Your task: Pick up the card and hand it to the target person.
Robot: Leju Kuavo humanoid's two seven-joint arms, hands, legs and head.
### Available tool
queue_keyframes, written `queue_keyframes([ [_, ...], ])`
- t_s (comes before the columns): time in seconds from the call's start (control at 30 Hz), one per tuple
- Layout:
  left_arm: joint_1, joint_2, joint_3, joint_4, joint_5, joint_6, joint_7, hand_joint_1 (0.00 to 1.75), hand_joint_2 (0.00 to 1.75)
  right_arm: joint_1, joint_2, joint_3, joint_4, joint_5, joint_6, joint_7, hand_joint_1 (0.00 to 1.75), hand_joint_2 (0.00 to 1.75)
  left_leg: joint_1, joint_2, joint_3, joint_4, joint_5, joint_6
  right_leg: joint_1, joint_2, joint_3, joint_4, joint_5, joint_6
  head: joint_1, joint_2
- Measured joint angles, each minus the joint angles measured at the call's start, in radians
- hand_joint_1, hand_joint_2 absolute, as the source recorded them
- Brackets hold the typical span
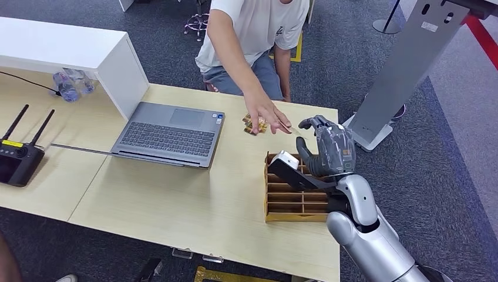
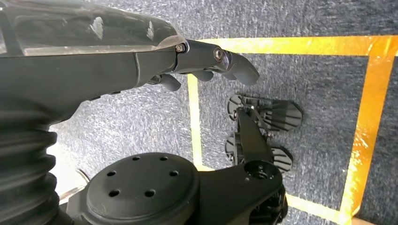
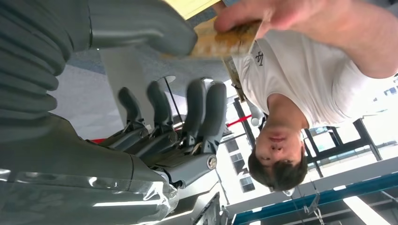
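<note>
The card (image 1: 254,124), small with a yellow-brown pattern, is under the fingers of a person's hand (image 1: 267,111) that reaches over the far side of the table. My right hand (image 1: 329,147) is raised above the wooden organizer, a short way right of the card, with its fingers spread and nothing in it. In the right wrist view the card (image 3: 225,40) is pinched in the person's fingers beyond my right hand (image 3: 178,122), whose fingers (image 3: 204,108) stand apart. My left hand (image 2: 206,58) hangs over the carpet and holds nothing.
A wooden slotted organizer (image 1: 293,202) stands under my right forearm near the table's front right. An open laptop (image 1: 170,132) lies mid-table, with a white box (image 1: 70,50) behind it and a black antenna device (image 1: 20,155) at far left. A grey post (image 1: 405,64) stands at right.
</note>
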Motion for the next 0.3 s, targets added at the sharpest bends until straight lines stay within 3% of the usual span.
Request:
queue_keyframes([
  [0.07, 0.0, 0.0, 0.0, 0.0, 0.0, -0.003, -0.004, 0.0, 1.75, 0.002, 0.002, 0.0, -0.001, -0.013, 0.003, 0.001, 0.0, 1.75, 0.0, 0.0, 0.0, 0.0, 0.0, 0.0, 0.0, 0.0, 0.0, 0.0, 0.0, 0.0, 0.0, 0.0],
  [0.2, 0.001, 0.0, -0.001, 0.0, 0.009, 0.015, -0.005, 0.0, 0.0, 0.022, 0.002, -0.008, -0.019, -0.179, 0.038, -0.044, 0.0, 1.75, 0.0, 0.0, 0.0, 0.0, 0.0, 0.0, 0.0, 0.0, 0.0, 0.0, 0.0, 0.0, 0.0, 0.0],
  [0.3, 0.001, 0.0, -0.001, 0.0, 0.017, 0.022, -0.004, 0.0, 0.0, 0.043, 0.001, -0.02, -0.035, -0.327, 0.059, -0.091, 0.0, 1.75, 0.0, 0.0, 0.0, 0.0, 0.0, 0.0, 0.0, 0.0, 0.0, 0.0, 0.0, 0.0, 0.0, 0.0],
])
